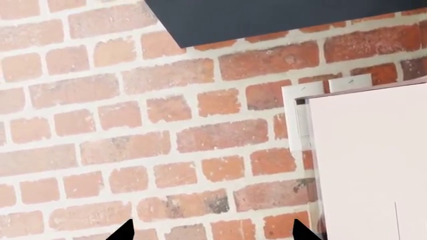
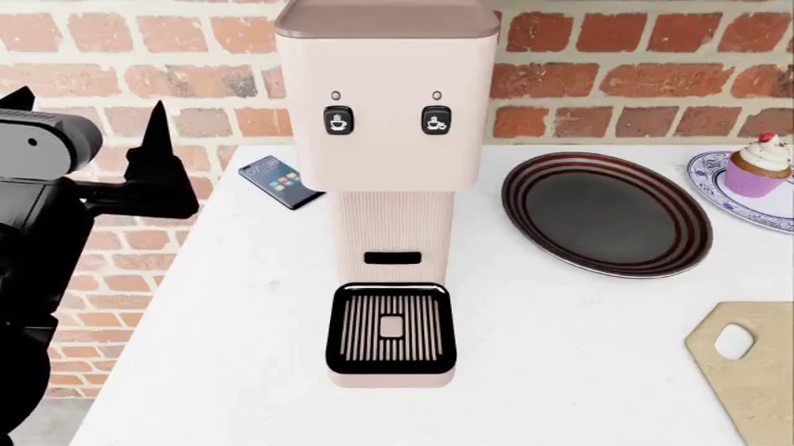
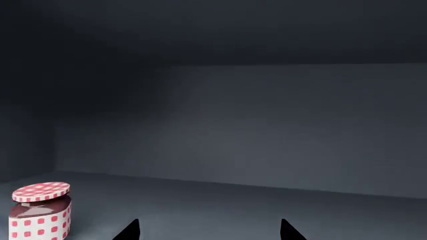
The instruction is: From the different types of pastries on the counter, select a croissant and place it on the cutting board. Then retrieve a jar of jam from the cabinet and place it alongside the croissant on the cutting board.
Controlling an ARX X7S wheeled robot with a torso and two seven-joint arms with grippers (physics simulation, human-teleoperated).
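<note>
Near the middle of the white table (image 2: 583, 362): a tall pale pink coffee machine (image 2: 387, 167) with two cup buttons and a black drip grate at its foot. Just behind the machine, on the side of the left arm: a smartphone (image 2: 281, 181), lying flat near the brick wall (image 2: 620, 74). On the other side of the machine: a round dark plate (image 2: 605, 212) with striped rim, bare. Beyond that plate, at the edge of the head view: a cupcake (image 2: 760, 165) in lilac wrapper with a red cherry, standing on a blue-patterned plate (image 2: 732, 200). In front of the dark plate, towards the robot: the handle end of the cutting board (image 2: 752, 372) with its rounded hole, nothing lying on the visible part. No croissant visible in any view.

Beside the machine, off the table's edge: the left gripper (image 2: 93, 139), raised, jaws apart with only wall between the tips (the same in the left wrist view, black tips wide, facing bricks and the machine's side).

Right gripper (image 3: 208, 231): jaws wide, nothing held, inside a dark cabinet (image 3: 267, 125). On the cabinet floor, off to one side of the tips and not between them: a jam jar (image 3: 40, 212) with red-checked lid.
</note>
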